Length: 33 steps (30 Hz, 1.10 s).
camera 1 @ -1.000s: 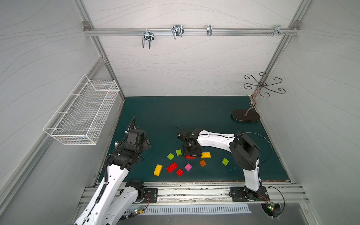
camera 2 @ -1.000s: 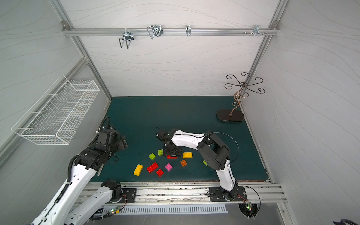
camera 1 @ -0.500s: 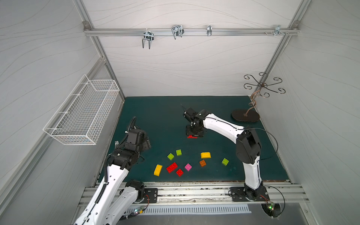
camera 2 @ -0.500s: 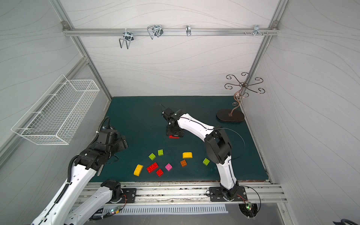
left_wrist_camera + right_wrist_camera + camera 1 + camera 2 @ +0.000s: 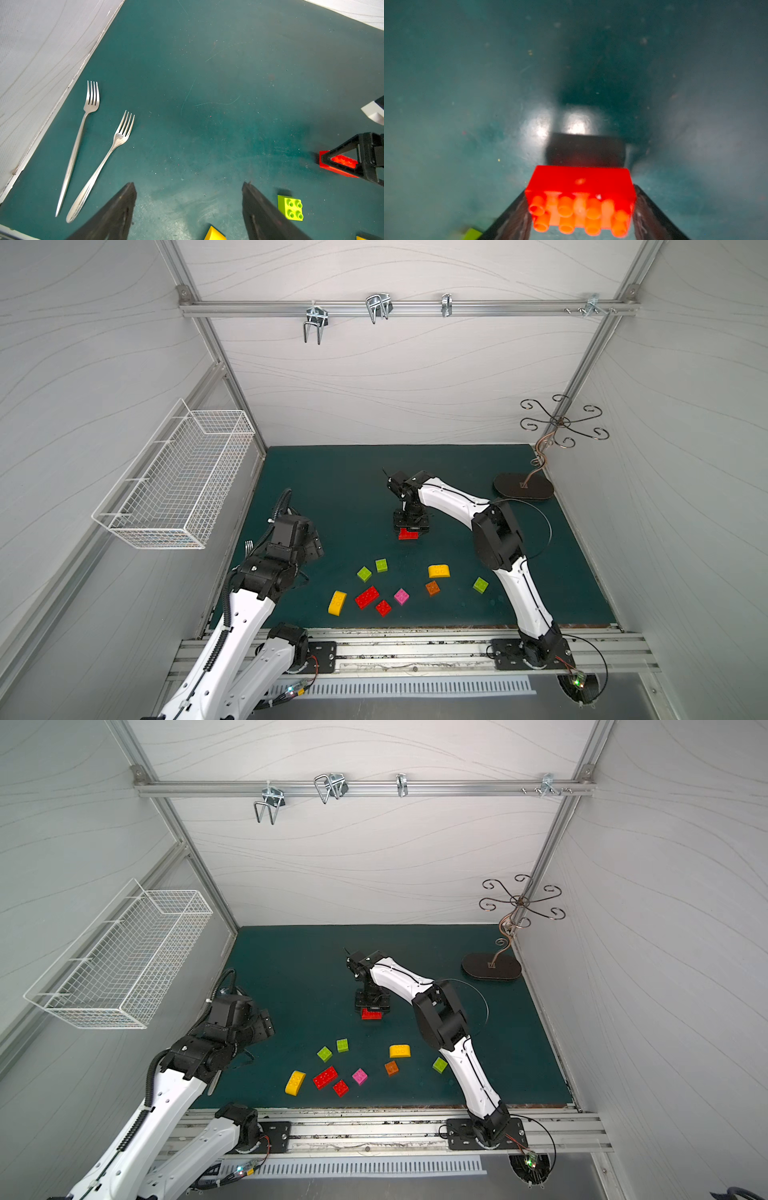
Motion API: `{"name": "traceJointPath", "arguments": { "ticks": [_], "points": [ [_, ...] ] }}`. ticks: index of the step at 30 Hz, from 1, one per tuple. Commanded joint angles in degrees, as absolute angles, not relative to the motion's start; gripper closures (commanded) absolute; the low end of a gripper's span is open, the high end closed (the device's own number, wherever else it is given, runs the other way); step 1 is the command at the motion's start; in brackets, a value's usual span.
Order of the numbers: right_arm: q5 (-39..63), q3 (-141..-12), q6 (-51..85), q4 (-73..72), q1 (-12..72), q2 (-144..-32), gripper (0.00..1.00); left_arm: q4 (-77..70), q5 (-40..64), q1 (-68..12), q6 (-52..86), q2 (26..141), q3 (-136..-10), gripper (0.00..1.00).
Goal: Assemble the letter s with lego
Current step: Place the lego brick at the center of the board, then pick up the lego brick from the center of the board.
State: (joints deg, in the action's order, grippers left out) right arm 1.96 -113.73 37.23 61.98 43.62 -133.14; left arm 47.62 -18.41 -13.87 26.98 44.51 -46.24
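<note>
My right gripper (image 5: 409, 528) (image 5: 580, 190) points down at mid-mat, its jaws open and closely flanking a red oblong lego brick (image 5: 407, 534) (image 5: 580, 182) that rests on the mat with its studs turned toward the wrist camera. Toward the front lie loose lego: lime green squares (image 5: 364, 573) (image 5: 381, 565) (image 5: 480, 585), yellow round-topped ones (image 5: 439, 571) (image 5: 337, 603), a red oblong (image 5: 367, 597), a red square (image 5: 382, 608), a pink one (image 5: 401, 596) and an orange-brown one (image 5: 432, 588). My left gripper (image 5: 318, 545) (image 5: 188, 187) hovers open and empty at the left.
Two forks (image 5: 91, 99) (image 5: 122, 135) lie on the mat by the left wall. A white wire basket (image 5: 178, 477) hangs on that wall. A scrolled metal stand (image 5: 523, 486) sits at the back right corner. A rail with hooks (image 5: 378, 306) crosses overhead.
The right arm carried the red oblong brick from the loose pile back toward mid-mat and came down with it; its jaws have widened. The left arm has not moved.
</note>
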Motion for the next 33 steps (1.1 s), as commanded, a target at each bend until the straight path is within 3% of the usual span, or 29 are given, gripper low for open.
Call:
{"name": "traceJointPath", "arguments": {
  "ticks": [1, 6, 16, 18, 26, 33],
  "points": [
    [1.7, -115.1, 36.6, 64.9, 43.3, -133.0, 0.14, 46.0, -18.5, -13.6, 26.7, 44.7, -46.9, 0.16],
    [0.7, -115.7, 35.1, 66.3, 43.3, -129.4, 0.01, 46.1, -18.8, -13.5, 26.8, 44.5, -46.9, 0.14],
    [-2.3, -97.3, 39.8, 63.6, 46.3, -108.5, 0.03, 46.1, -19.0, -13.4, 27.2, 44.2, -46.9, 0.14],
    [1.3, -94.4, 40.5, 63.5, 47.3, -106.7, 0.03, 46.1, -19.3, -13.4, 27.3, 44.1, -46.9, 0.14],
    [2.7, -84.9, 51.5, 58.7, 57.7, -101.0, 0.24, 46.4, -21.0, -13.4, 27.9, 43.5, -46.7, 0.14],
    [7.0, -78.5, 65.2, 51.7, 65.9, -101.7, 0.33, 46.3, -21.2, -13.4, 27.9, 43.3, -46.6, 0.14]
  ]
}}
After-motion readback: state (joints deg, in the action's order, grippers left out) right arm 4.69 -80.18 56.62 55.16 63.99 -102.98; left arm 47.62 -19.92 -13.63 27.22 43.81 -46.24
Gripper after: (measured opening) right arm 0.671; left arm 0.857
